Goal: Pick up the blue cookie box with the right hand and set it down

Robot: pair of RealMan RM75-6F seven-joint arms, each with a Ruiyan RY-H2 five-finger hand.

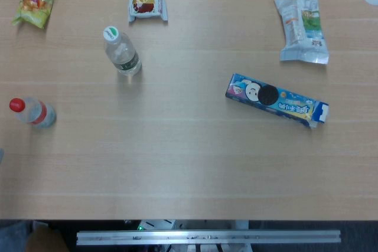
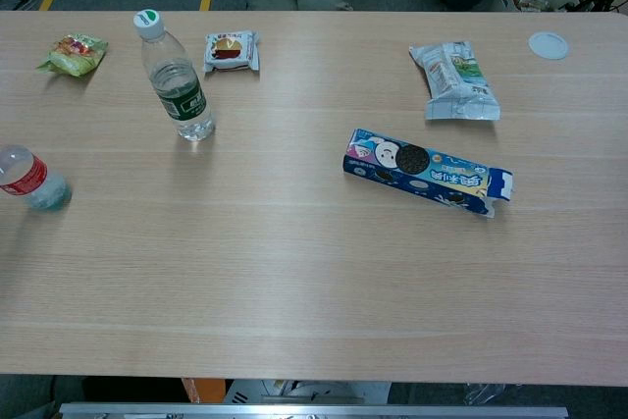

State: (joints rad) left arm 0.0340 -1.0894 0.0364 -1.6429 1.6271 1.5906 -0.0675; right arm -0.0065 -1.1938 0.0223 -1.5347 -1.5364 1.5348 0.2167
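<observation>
The blue cookie box (image 1: pixel 276 100) lies flat on the wooden table (image 1: pixel 177 169), right of centre, slanting down toward the right. Its right end flap looks open. The chest view shows the same blue cookie box (image 2: pixel 428 171) lying alone, with nothing touching it. Neither of my hands appears in either view.
A green-capped water bottle (image 1: pixel 121 51) stands left of centre. A red-capped bottle (image 1: pixel 32 112) is at the left edge. A white snack bag (image 1: pixel 302 28) lies behind the box. A small cake packet (image 1: pixel 146 4) and a green snack packet (image 1: pixel 34 7) lie at the back. A white lid (image 2: pixel 549 44) sits far right.
</observation>
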